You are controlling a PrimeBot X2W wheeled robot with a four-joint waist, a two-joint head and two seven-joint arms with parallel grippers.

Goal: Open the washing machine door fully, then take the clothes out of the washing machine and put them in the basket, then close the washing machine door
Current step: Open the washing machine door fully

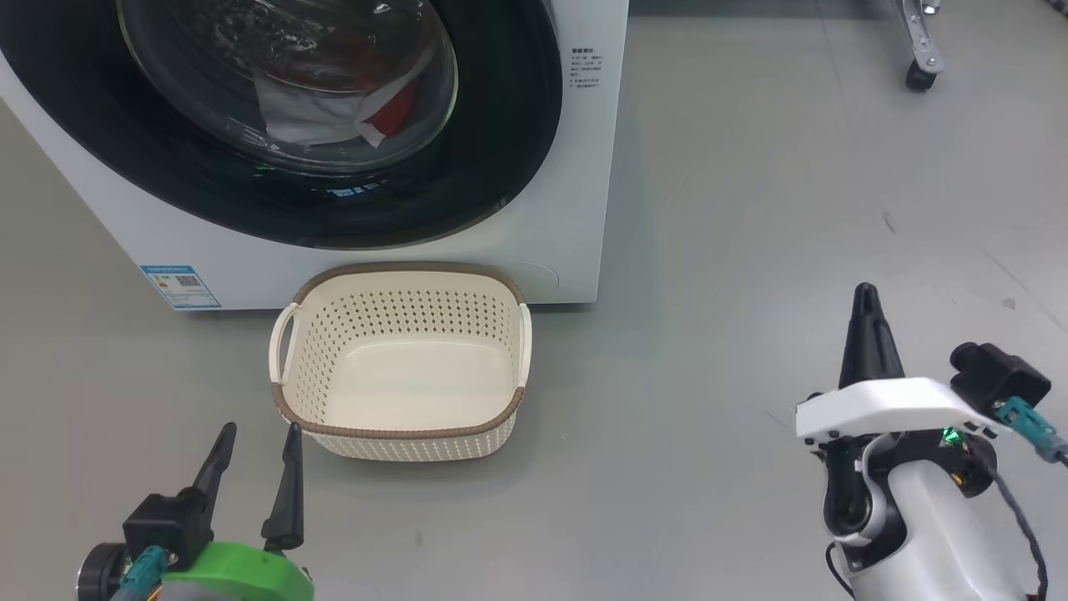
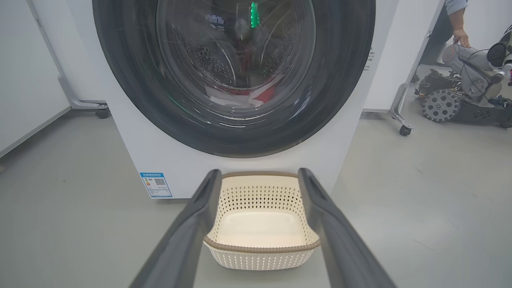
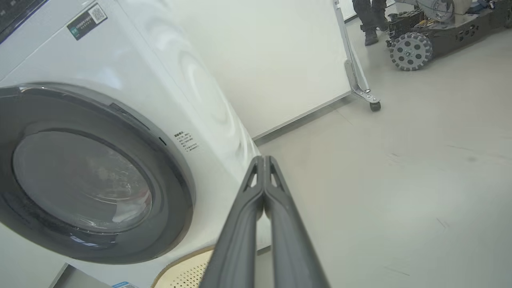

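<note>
The white washing machine (image 1: 551, 250) fills the top left of the head view, and its black-rimmed round door (image 1: 501, 150) lies flat against the front, closed. Behind the glass bowl lie red and white clothes (image 1: 334, 108), which the left wrist view shows as clothes (image 2: 244, 96) low in the drum. The cream basket (image 1: 400, 434) stands on the floor just before the machine with nothing in it. My left gripper (image 1: 257, 438) is open, held in the air short of the basket. My right gripper (image 1: 865, 292) is shut on nothing, up in the air above the floor to the right.
A wheeled frame leg (image 1: 919, 50) stands at the far right. A white partition on castors (image 3: 362, 86) is behind the machine. A wheeled robot base (image 2: 460, 100) and a person's hand (image 2: 462, 38) are to the right. Grey floor (image 1: 751, 250) lies open right of the machine.
</note>
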